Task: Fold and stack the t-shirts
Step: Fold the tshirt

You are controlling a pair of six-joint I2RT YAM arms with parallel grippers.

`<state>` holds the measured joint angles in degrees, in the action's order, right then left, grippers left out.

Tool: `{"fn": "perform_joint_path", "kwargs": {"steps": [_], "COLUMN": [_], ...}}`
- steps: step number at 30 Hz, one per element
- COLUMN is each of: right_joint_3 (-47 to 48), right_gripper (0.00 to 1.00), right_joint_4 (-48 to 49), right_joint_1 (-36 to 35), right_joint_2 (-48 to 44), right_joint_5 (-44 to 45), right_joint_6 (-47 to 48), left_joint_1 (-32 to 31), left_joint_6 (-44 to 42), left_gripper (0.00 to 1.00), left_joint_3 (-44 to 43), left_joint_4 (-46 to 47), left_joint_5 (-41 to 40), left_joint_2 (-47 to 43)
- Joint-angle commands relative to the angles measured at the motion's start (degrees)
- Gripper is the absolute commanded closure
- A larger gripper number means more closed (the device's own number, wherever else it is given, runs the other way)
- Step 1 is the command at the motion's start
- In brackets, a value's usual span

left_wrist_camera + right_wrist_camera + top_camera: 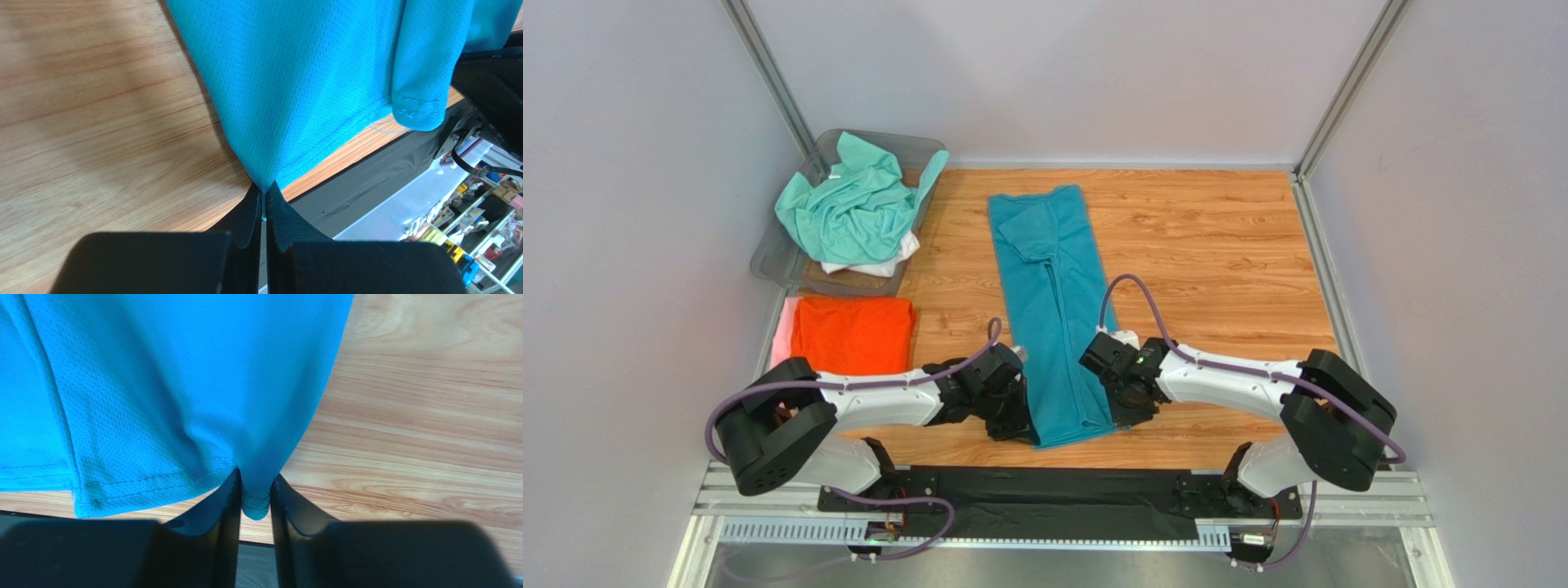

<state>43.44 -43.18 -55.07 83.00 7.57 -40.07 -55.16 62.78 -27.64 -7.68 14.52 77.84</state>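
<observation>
Teal t-shirt (1053, 306) a long narrow strip right of bin (772, 255), long axis near-to-far on desk (1222, 245), hem nearest, left jaws and right jaws each clenched on a hem corner

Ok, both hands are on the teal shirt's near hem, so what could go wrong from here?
The left hand pinches only the very corner tip of the shirt, so it may slip out on lifting. The right hand holds a small bunched fold; it might miss a layer, and the lengthwise fold could open.
</observation>
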Motion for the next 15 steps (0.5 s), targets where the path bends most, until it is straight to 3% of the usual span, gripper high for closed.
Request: {"fn": "perform_joint_path", "kwargs": {"steps": [1,8,12,15], "right_joint_3": [-1.7,-2.3,-4.1,-6.0], "right_gripper": [0.79,0.8,0.81,0.9], "right_joint_4": [-3.4,-5.2,-1.7,1.9], "right_joint_1": [1.1,2.0,1.9,1.9], "right_joint_2": [-1.8,-3.7,-5.0,-6.4], "right_joint_5": [5.1,5.7,0.1,-3.3], "right_joint_6": [-0.8,-0.3,0.8,1.2], "left_joint_1": [-0.4,-0.4,-0.4,-0.4], "left_joint_6": [-1.0,-1.2,-1.4,-1.6], "left_gripper": [1.0,1.0,1.0,1.0], "left_joint_3": [2.8,2.9,3.0,3.3], "left_joint_4": [-9.6,-10.9,-10.9,-10.8], "left_joint_5": [-6.0,-6.2,-5.8,-5.2], "left_joint_2": [-0.4,-1.6,-2.2,-2.9]}}
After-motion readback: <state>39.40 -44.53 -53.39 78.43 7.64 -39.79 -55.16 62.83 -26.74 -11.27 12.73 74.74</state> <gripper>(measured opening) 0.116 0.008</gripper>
